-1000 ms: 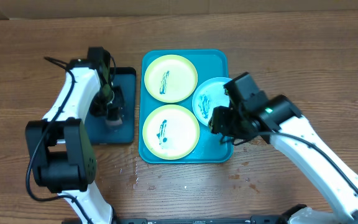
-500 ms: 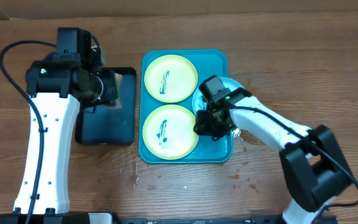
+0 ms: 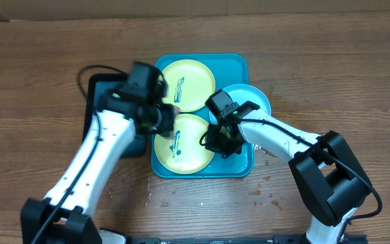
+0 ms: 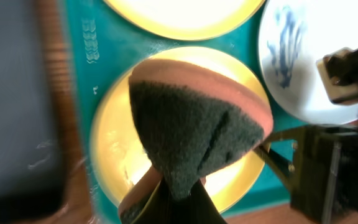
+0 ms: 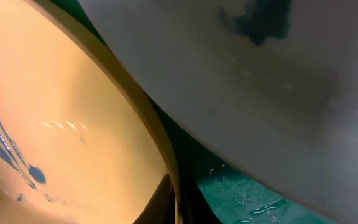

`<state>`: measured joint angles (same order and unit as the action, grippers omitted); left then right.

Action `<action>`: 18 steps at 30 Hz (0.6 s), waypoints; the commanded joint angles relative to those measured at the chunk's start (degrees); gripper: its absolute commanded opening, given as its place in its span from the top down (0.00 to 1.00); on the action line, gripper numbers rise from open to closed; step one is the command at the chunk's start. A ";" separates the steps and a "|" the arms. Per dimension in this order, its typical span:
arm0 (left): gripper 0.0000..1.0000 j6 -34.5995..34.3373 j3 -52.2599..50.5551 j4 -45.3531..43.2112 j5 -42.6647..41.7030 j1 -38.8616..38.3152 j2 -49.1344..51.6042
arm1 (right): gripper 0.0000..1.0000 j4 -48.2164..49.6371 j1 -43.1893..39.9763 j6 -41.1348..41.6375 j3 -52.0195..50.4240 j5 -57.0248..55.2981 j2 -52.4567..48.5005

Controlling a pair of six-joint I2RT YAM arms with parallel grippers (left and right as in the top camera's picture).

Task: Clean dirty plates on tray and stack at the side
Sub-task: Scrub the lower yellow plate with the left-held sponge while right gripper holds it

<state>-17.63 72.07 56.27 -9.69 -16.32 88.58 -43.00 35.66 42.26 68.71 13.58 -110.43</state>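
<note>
On the turquoise tray (image 3: 239, 66) lie two yellow-green plates with teal smears, one far (image 3: 185, 85) and one near (image 3: 181, 146). A light blue plate (image 3: 249, 102) leans over the tray's right rim. My left gripper (image 3: 166, 116) is shut on a sponge (image 4: 194, 124), dark green scouring face and pink foam, hovering over the near plate (image 4: 114, 137). My right gripper (image 3: 222, 142) is shut on that plate's right rim (image 5: 174, 186), with the blue plate (image 5: 260, 81) just beside it.
A black tray (image 3: 100, 91) lies left of the turquoise one, partly under my left arm. Water drops dot the wood (image 3: 263, 190) in front of the tray. A cardboard wall (image 3: 181, 7) runs along the back.
My left arm swung from the black tray to above the near yellow plate, sponge in its grip. My right gripper slid left and closed on that plate's rim.
</note>
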 commanded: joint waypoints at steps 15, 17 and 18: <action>0.96 -4.24 -10.27 -20.52 3.80 -6.84 22.82 | 0.96 -1.18 0.35 1.66 -0.15 -3.04 -1.05; 0.96 -4.31 -8.94 -17.31 8.35 -6.78 22.91 | 0.96 -1.22 0.35 1.66 -0.15 -3.04 -1.05; 0.96 -4.59 -7.85 -14.91 11.93 -6.75 22.88 | 0.96 -1.22 0.35 1.66 -0.15 -3.04 -1.05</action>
<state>-21.32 64.10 37.01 -9.56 -23.57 106.69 -43.57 35.68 43.03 68.84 13.21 -110.43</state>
